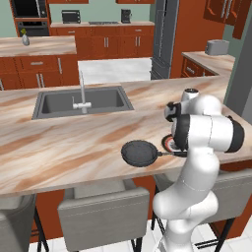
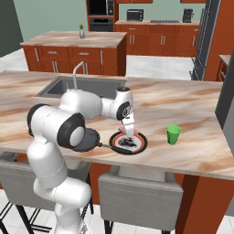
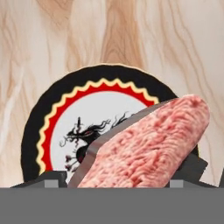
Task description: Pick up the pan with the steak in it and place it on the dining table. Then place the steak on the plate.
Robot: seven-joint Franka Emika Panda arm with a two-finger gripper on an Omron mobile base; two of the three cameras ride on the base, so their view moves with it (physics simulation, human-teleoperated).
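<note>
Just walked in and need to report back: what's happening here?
The robot's gripper holds the steak right above the plate on the dining table. The emptied pan sits on the table beside the plate. The steak is not yet laid down.

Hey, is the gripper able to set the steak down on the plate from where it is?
Probably yes. The gripper holds the steak right above the plate, whose face is bare; the pan sits off to one side.

dining table (image 2: 192,105) | on it: pan (image 1: 140,153), plate (image 2: 140,141), green cup (image 2: 173,135)
</note>
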